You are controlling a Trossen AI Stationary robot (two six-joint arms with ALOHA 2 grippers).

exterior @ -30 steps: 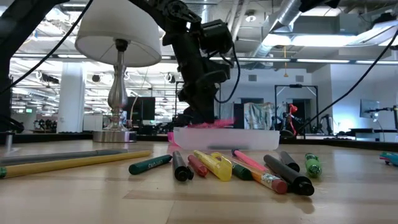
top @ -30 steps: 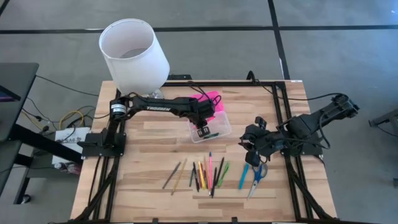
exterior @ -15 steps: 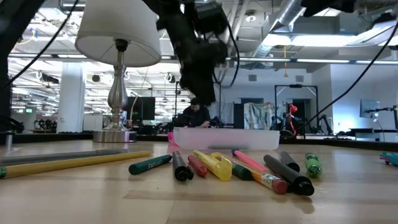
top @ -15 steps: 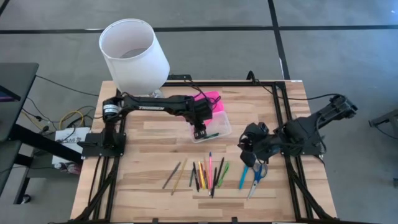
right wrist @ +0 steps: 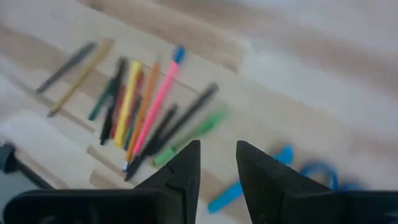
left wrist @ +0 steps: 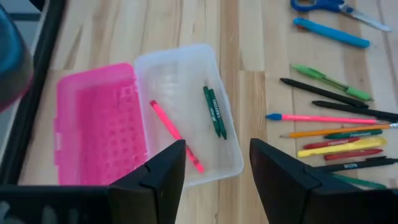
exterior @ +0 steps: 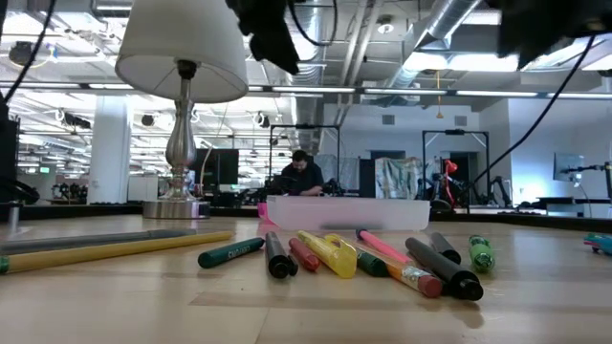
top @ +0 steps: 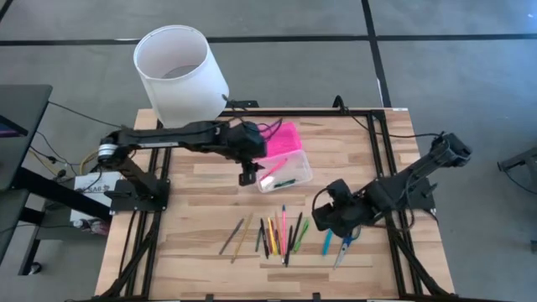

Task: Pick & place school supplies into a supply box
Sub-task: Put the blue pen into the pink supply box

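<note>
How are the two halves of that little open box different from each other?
The lid is bright pink with a ribbed inside and lies empty. The base is see-through plastic and holds a pink pen and two dark green crayons. Both are flat rectangles with rounded corners, joined side by side on the table.

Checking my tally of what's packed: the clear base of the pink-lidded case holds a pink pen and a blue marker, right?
Not quite. The left wrist view shows the clear base holding a pink pen and two green crayons, not a blue marker. The blue marker lies on the table beside the scissors.
</note>
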